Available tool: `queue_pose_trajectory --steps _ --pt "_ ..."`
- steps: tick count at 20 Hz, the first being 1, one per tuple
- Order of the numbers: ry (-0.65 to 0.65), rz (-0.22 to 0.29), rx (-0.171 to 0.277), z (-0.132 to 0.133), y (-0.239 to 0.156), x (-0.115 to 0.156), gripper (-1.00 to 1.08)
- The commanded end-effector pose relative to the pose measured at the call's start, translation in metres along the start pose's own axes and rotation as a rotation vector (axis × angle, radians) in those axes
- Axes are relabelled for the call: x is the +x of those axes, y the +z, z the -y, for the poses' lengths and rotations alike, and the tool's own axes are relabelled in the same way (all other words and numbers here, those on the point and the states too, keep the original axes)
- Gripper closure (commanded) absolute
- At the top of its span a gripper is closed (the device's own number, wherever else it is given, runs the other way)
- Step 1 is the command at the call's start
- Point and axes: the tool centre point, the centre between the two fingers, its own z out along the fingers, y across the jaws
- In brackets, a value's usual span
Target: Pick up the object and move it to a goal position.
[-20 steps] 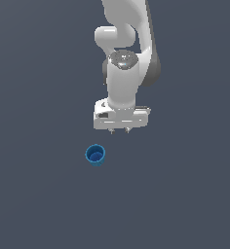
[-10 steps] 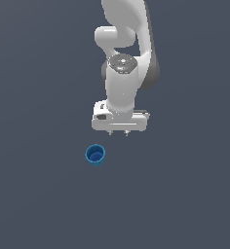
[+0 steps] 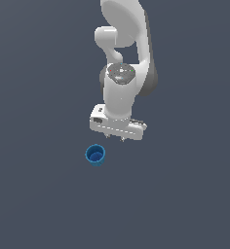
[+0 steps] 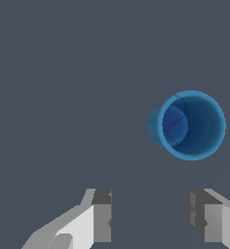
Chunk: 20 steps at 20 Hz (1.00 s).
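The object, a small bright blue cup [image 3: 95, 155], stands upright on the dark grey floor with its hollow mouth facing up. The white arm's gripper [image 3: 116, 137] hangs above the floor, to the exterior view's right of the cup and a little farther back, apart from it. In the wrist view the cup [image 4: 187, 125] lies ahead of the two grey fingertips [image 4: 102, 214], off to the side of the right one. The gripper [image 4: 150, 216] is open with a wide gap, and nothing sits between its fingers.
A flat dark grey floor [image 3: 39, 204] fills the scene. The white arm [image 3: 124, 44] rises behind the gripper toward the top of the exterior view. No other objects or edges show.
The gripper has come down slightly in the exterior view, ending closer to the cup. The cup has not moved. The fingers stay apart.
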Motion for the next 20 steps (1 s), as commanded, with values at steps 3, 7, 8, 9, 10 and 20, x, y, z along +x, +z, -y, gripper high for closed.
queue_pose_trajectory --steps 3,7,8,9,10,20 --pt "0.117 0.002 -0.022 -0.005 0.008 0.008 -0.20" --pt "0.220 0.000 -0.043 -0.010 0.015 0.015 -0.20" --pt "0.245 -0.001 -0.048 -0.011 0.017 0.017 -0.20" --pt "0.271 -0.002 -0.054 -0.012 0.019 0.018 -0.20" --pt "0.296 -0.004 -0.059 -0.013 0.021 0.020 -0.20" --pt "0.547 -0.028 -0.117 -0.024 0.037 0.037 -0.20"
